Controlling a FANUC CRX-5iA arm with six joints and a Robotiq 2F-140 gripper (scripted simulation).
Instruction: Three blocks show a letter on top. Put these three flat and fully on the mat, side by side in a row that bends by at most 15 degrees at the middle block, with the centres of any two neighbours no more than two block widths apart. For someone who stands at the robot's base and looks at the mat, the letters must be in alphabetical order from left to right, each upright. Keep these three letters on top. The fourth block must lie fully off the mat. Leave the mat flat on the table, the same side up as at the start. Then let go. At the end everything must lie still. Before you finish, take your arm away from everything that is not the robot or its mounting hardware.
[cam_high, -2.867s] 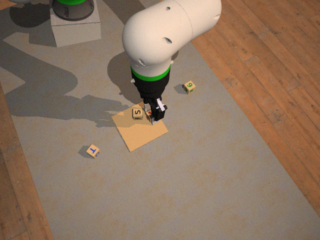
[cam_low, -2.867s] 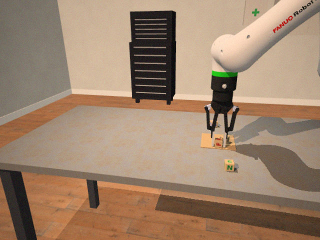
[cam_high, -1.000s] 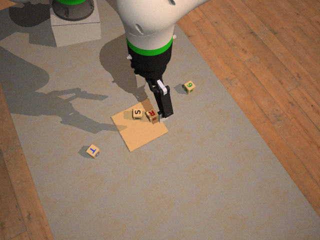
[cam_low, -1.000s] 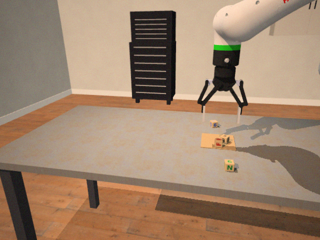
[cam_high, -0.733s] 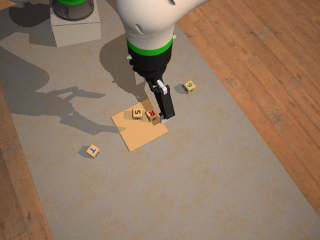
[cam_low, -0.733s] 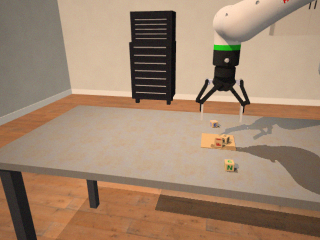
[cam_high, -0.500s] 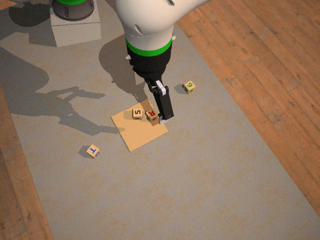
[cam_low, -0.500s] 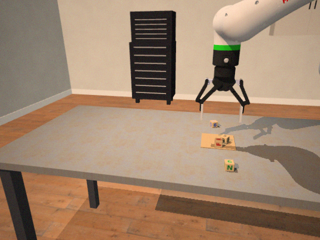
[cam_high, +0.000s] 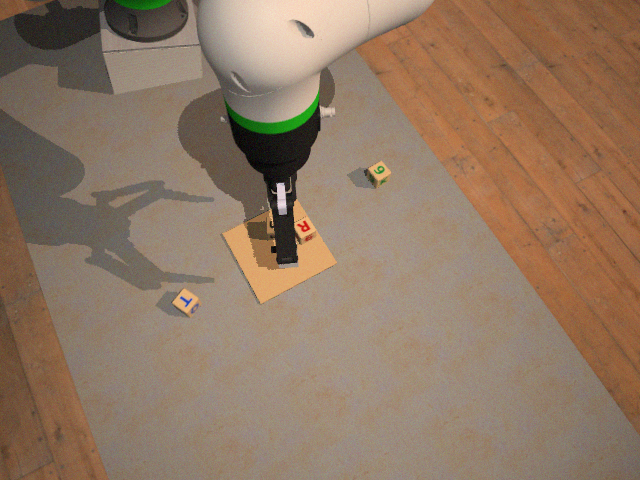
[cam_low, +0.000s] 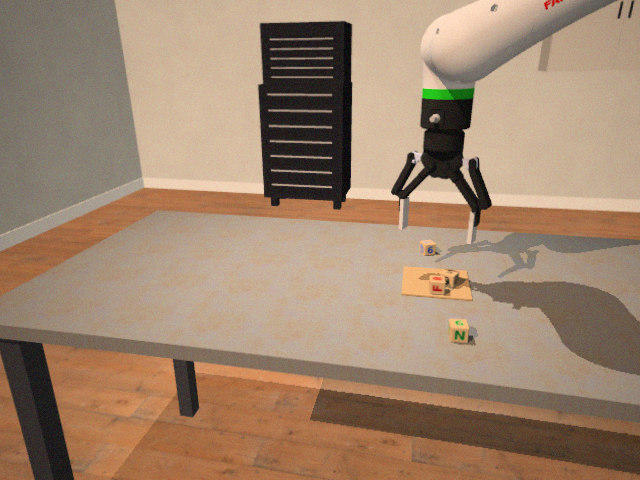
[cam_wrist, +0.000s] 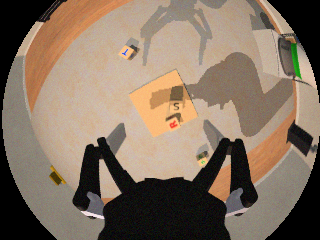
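We see the gripper (cam_low: 437, 227) with fingers (cam_low: 403, 212) spread wide and holding nothing, hanging well above the tan mat (cam_high: 310, 268). On the mat sit the R block (cam_high: 305, 229) and, a small gap away, another block (cam_low: 452, 277) mostly hidden from the top. The T block (cam_high: 185, 302) and the 9 block (cam_high: 378, 173) lie off the mat on the grey table (cam_high: 361, 361), on opposite sides.

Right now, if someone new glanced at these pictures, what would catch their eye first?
The big white arm with its green band comes first, its end effector spread open and empty, well above the table. Below it lies a tan mat carrying two lettered blocks, one showing a red R, the other half hidden. Two more blocks sit apart off the mat: a blue T and a green 9.
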